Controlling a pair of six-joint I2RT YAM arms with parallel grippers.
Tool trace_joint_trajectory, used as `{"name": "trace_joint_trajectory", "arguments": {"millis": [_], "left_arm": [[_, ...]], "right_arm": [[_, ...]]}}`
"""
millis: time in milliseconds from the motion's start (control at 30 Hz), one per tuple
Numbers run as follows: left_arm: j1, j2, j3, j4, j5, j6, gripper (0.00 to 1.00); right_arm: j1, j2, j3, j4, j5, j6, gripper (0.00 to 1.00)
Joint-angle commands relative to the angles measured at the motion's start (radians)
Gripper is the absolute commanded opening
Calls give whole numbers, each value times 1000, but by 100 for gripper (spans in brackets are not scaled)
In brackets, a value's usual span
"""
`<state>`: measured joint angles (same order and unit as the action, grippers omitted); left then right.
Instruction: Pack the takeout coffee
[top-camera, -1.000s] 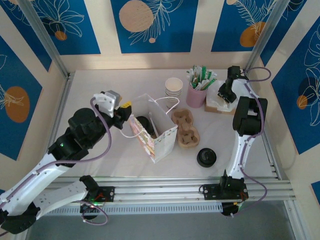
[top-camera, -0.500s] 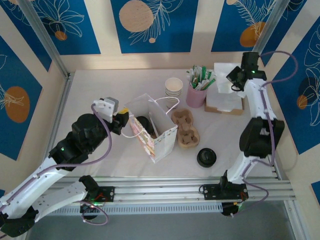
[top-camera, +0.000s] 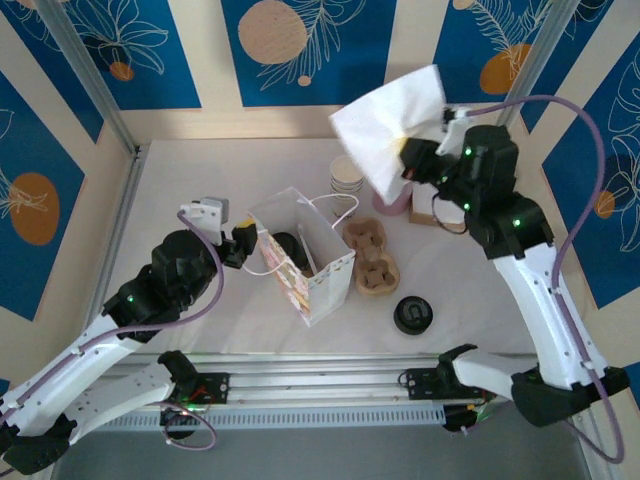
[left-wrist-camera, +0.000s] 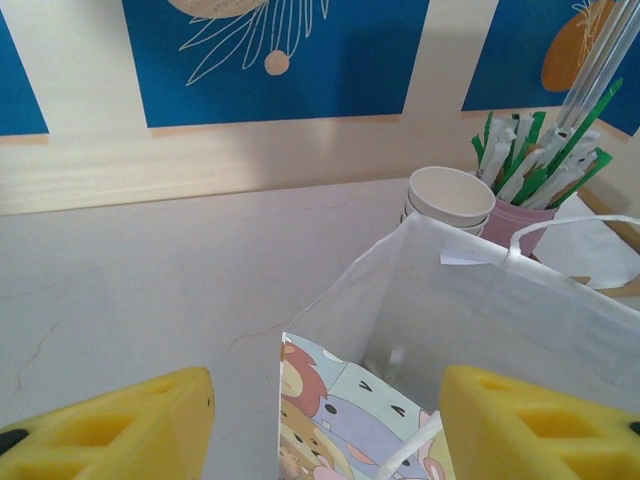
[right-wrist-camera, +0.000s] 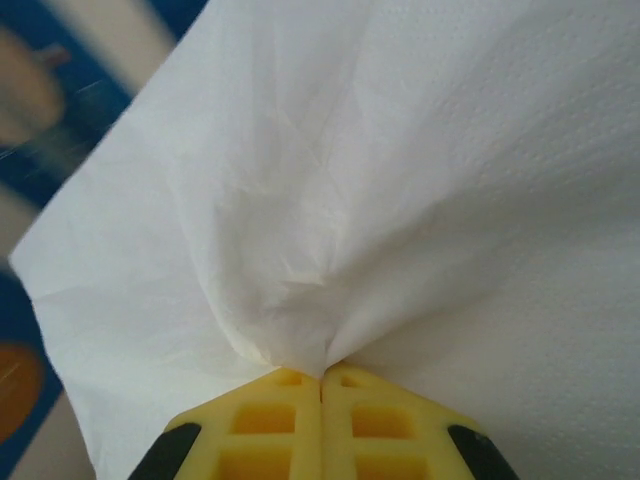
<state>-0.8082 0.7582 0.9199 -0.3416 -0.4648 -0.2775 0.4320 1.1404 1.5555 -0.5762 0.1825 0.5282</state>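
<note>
1. The coffee (top-camera: 285, 243) seems to stand inside the bag (top-camera: 325, 285), dark top up.
2. It is probably light, thin-walled and spillable: grip gently around the wall, upright.
3. Left claw (left-wrist-camera: 325, 385) gapes at the bag's rim; right claw (right-wrist-camera: 322, 385) pinches a limp napkin (right-wrist-camera: 330, 200) aloft.

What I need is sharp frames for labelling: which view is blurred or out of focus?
Right wrist: the napkin is crisp, the wall behind it a blur. Left wrist: sharp across bag and cups. Top external: sharp, napkin nearly washed out.

left gripper (left-wrist-camera: 328, 420) jaws apart, right gripper (right-wrist-camera: 322, 380) raised, pinched closed
</note>
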Motion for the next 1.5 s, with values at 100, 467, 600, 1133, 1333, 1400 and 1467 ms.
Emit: {"name": "trace_joint_trajectory", "arguments": {"millis": [100,467,600,1133,1333,1400,1467], "left_arm": [[-5,-6,-18,-10,30,-103,60],[-4,-11,-45,-70,116,-162,38],[-4,-7,-63,-82,113,-163,25],[-4,12,-119,-83,46,-114,0],[-5,9,-116,-85,54,-101,0],[-4,6,-110,-83,63,-95,0],[-4,5,-101,-84,69,-92,0]], "right_arm": [[349,95,50,45,18,-53,0],[462,293,62,-68,-67,37,0],[462,337,68,-122,-112,39,0],[460,537,139,-369,-16,-32,0],[486,590,173,-410,92,-96,2],[494,601,190,-409,104,-115,3],[499,609,213,-410,104,-129,6]]}}
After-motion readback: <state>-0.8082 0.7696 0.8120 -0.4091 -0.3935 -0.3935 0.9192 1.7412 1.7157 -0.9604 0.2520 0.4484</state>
